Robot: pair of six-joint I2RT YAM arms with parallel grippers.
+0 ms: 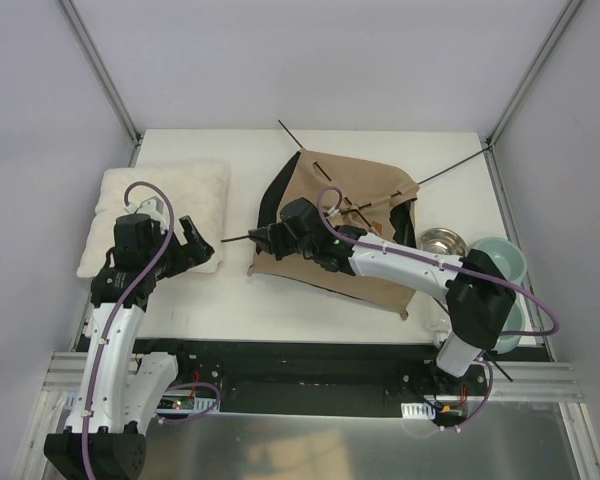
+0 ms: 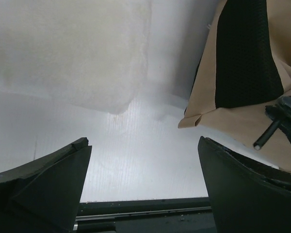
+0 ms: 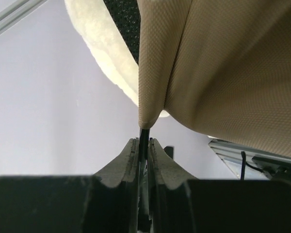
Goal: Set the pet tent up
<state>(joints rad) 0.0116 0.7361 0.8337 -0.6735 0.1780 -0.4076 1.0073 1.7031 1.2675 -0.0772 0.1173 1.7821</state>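
Pole [image 3: 144,134] clamped between right gripper [image 3: 144,142] jaws, pet tent [image 3: 223,73] fabric just ahead

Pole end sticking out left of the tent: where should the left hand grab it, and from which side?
Likely best: the bare end of the pole, just left of the tent's corner, approached from the left, jaws across it. It's a thin rod pointing toward the open left hand; the right hand is shut on it at the fabric edge, so only that stub is free.

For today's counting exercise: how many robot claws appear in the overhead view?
2: left claw open beside the pillow; right claw gripping a pole at the pet tent.
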